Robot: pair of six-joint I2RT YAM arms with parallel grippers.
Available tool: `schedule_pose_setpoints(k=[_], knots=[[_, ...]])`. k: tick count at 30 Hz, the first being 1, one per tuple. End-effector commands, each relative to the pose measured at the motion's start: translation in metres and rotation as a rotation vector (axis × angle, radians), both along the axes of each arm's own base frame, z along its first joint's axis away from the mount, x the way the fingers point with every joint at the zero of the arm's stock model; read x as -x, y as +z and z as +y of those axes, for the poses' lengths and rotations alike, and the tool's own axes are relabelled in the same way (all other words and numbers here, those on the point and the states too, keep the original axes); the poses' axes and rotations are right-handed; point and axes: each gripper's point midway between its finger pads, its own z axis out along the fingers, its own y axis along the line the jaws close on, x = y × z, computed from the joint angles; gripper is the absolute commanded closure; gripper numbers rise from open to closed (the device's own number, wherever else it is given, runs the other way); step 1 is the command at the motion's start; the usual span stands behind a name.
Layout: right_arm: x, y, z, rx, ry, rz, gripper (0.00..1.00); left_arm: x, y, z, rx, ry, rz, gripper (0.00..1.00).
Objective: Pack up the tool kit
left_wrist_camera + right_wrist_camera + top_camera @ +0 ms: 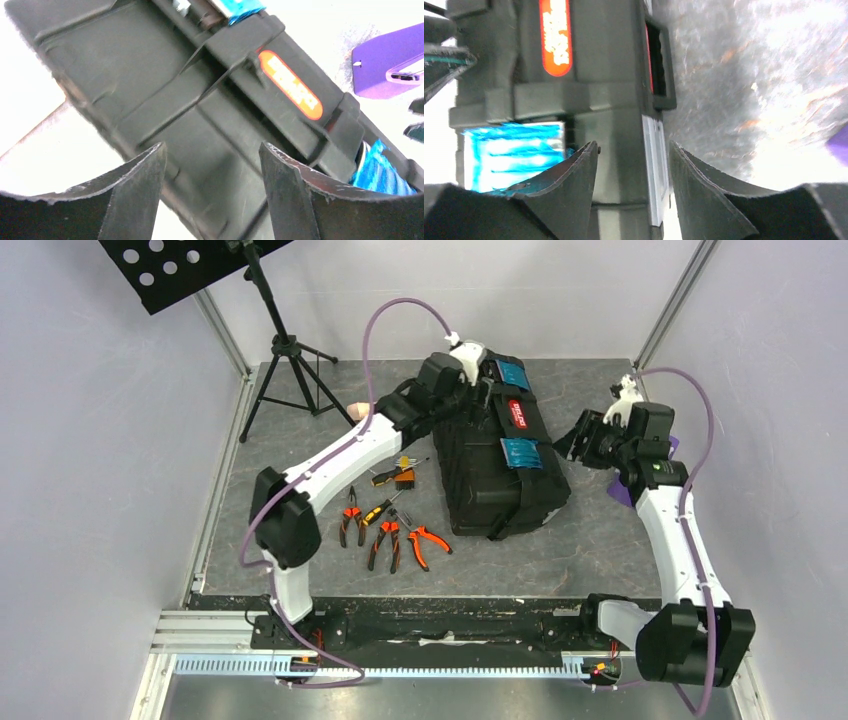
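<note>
Mid-table, at a slant: the black toolbox [495, 475], with its red-labelled handle [517, 413] and two blue latches [522, 452] turned upward toward the overhead camera. Above the box's far left end, close beside the handle: the left gripper [476, 398], fingers spread wide and holding nothing, the dark ribbed shell of the box beyond them in the wrist view. Just off the box's right side, level with the nearer latch: the right gripper [580, 440], jaws parted to a middling width, empty, a little apart from the box when seen from above, with the box's edge framed between its fingers in the wrist view. Loose on the table [600, 540] to the left of the box: three orange-and-black pliers [385, 543] side by side, with yellow-and-black screwdrivers [383, 510] just beyond them. Elsewhere: a purple object [620, 492] beside the right arm, a beige handle [357, 412] by the left arm, and a black tripod stand [285, 350] in the far left corner.
</note>
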Motion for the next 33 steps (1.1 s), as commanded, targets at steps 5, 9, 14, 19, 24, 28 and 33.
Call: schedule_pose_setpoints(k=[5, 9, 14, 19, 24, 28, 33], knots=[[-0.009, 0.097, 0.013, 0.321, 0.031, -0.314, 0.42, 0.023, -0.003, 0.071, 0.201, 0.323, 0.240, 0.15], [-0.003, 0.095, 0.033, 0.364, 0.097, -0.340, 0.24, 0.025, -0.015, 0.068, 0.273, 0.333, 0.309, 0.09], [0.003, 0.091, 0.061, 0.403, 0.173, -0.358, 0.23, 0.034, -0.005, 0.044, 0.411, 0.258, 0.378, 0.08], [0.004, 0.080, 0.075, 0.497, 0.162, -0.333, 0.23, 0.030, -0.004, 0.040, 0.428, 0.268, 0.387, 0.09], [0.007, 0.064, 0.079, 0.569, 0.137, -0.291, 0.24, 0.043, -0.023, 0.045, 0.394, 0.272, 0.430, 0.09], [0.009, 0.048, 0.083, 0.576, 0.146, -0.256, 0.27, 0.070, -0.018, 0.051, 0.381, 0.256, 0.397, 0.09], [0.008, 0.040, 0.083, 0.595, 0.133, -0.241, 0.32, 0.102, -0.002, 0.046, 0.297, 0.232, 0.318, 0.09]])
